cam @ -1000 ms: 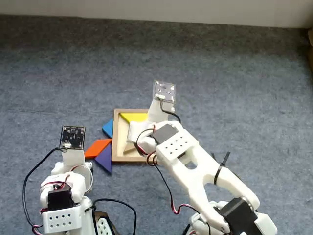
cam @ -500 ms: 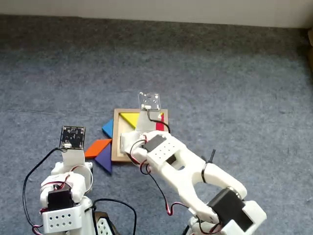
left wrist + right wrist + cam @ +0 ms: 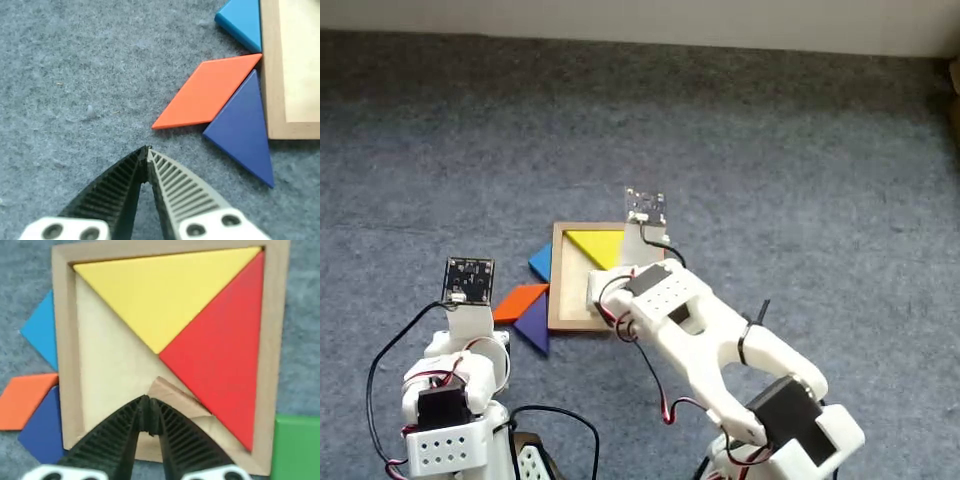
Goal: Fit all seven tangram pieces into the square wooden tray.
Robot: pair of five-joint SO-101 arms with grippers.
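Wooden tray (image 3: 272, 340) lies under the right gripper (image 3: 148, 412), whose jaws are pressed together on nothing, tips over the tray floor. Yellow triangle (image 3: 160, 290) and red triangle (image 3: 225, 365) are seated just ahead of the tips, edges touching. Left gripper (image 3: 146, 155) is likewise pressed together and empty over carpet. Ahead of it, against the tray's outer rim, lie the dark blue triangle (image 3: 242, 130), orange parallelogram (image 3: 207, 92) and light blue triangle (image 3: 242, 20).
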